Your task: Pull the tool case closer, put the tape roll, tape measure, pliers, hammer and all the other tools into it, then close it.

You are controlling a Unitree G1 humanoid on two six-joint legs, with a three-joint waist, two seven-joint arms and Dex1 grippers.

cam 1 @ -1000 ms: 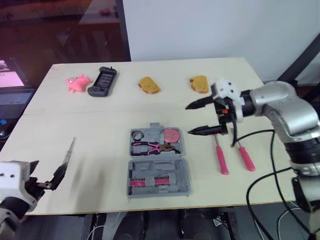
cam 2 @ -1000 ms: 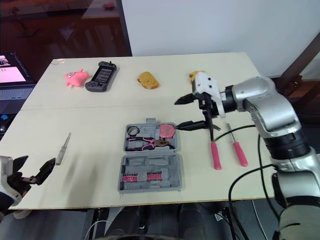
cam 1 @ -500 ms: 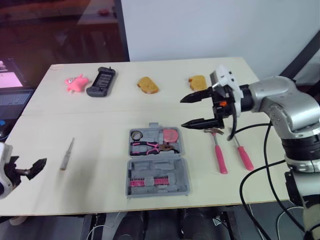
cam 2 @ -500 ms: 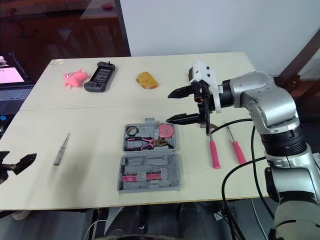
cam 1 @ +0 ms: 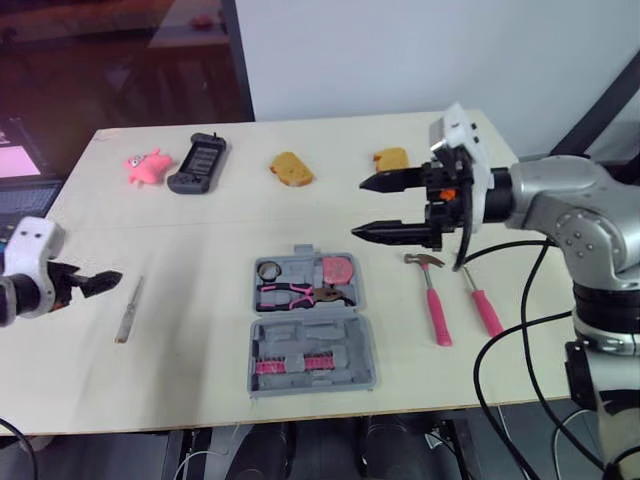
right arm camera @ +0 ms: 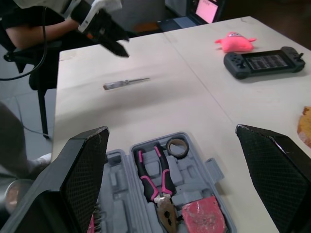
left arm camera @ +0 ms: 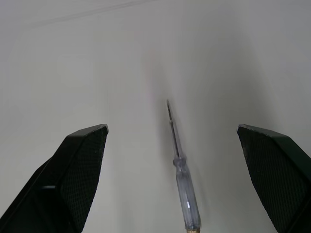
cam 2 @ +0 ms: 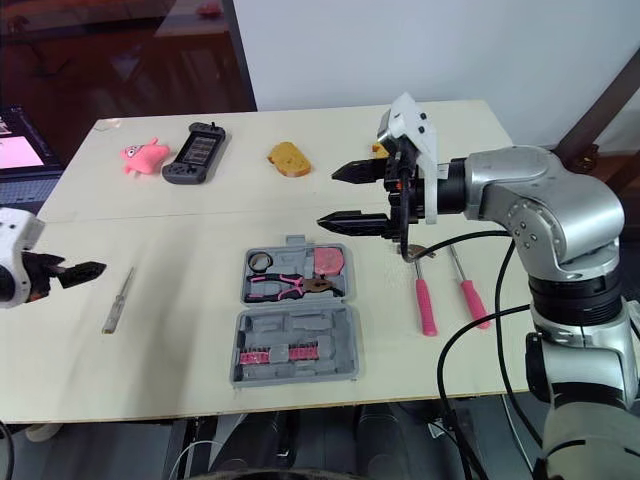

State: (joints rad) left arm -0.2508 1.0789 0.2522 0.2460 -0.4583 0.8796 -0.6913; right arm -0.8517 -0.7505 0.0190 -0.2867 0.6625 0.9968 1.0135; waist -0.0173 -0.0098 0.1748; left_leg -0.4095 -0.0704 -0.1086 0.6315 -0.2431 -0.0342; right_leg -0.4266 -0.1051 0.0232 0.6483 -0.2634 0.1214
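Tabletop [cam 1: 190,340] beyond open tool case [cam 1: 311,326]: pink toy [cam 1: 144,165], game controller [cam 1: 197,162].

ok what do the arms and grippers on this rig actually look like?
Right arm: rounded silver-grey shell with black joints and black cables looping off it. Right gripper: white wrist housing with an orange spot, two black tapered fingers with mesh-textured pads. Left gripper: white boxy housing, same black fingers.

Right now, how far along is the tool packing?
Done: tape roll, pliers and tape measure lie in the open tool case. In hand: nothing; right gripper open, left gripper open over the clear-handled screwdriver. Left: that screwdriver, hammer, pink-handled screwdriver, then closing.
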